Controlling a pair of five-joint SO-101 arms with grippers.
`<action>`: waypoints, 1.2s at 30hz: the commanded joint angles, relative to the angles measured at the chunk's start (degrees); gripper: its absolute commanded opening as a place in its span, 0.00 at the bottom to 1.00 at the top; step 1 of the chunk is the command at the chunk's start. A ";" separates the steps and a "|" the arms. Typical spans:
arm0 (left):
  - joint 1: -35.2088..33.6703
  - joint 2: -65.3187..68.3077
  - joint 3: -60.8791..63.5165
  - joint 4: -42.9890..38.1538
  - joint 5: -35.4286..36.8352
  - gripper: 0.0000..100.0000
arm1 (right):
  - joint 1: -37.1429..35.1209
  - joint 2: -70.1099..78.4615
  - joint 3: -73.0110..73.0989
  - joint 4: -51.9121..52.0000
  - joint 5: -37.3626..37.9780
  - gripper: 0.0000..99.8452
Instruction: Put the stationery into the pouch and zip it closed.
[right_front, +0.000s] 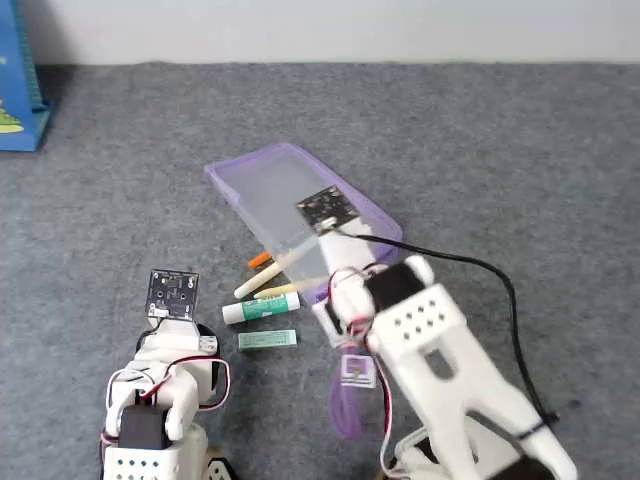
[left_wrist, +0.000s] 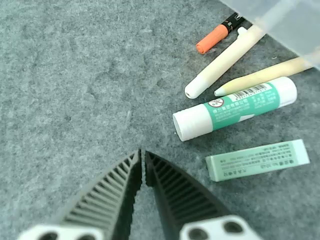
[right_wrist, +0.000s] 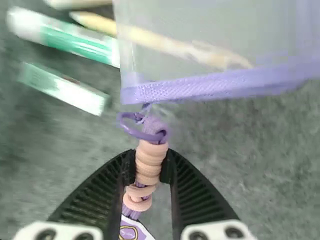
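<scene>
**A tug on the strap could drag the pouch away from the pens**

The right gripper (right_wrist: 147, 159) pinches the beaded strap (right_wrist: 150, 145) that hangs from the purple edge of the pouch (right_front: 270, 190). The left gripper (left_wrist: 142, 155) is pressed together and empty over the grey mat (right_front: 450, 150).

The orange marker (right_front: 260, 259), white pen (right_front: 262, 277), pencil (right_front: 278, 290), glue stick (right_front: 260, 308) and eraser (right_front: 267, 340) lie at about 7 o'clock from the pouch. Whether the pencil's far end is inside or under it, I cannot tell.

The pouch looks light and limp. Pulling the strap could slide it, scatter the pens or flatten its mouth. The beads might also slip free.
</scene>
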 joint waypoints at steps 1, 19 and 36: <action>-0.26 -0.70 -0.31 0.09 -0.26 0.01 | -3.65 -6.37 -2.81 0.22 -2.73 0.01; 0.00 -0.70 -0.31 0.09 -0.26 0.01 | -5.49 -10.15 5.80 -9.54 -6.42 0.01; -2.11 -0.79 -11.47 0.26 -0.35 0.01 | -5.32 -10.15 5.89 -9.54 -6.42 0.01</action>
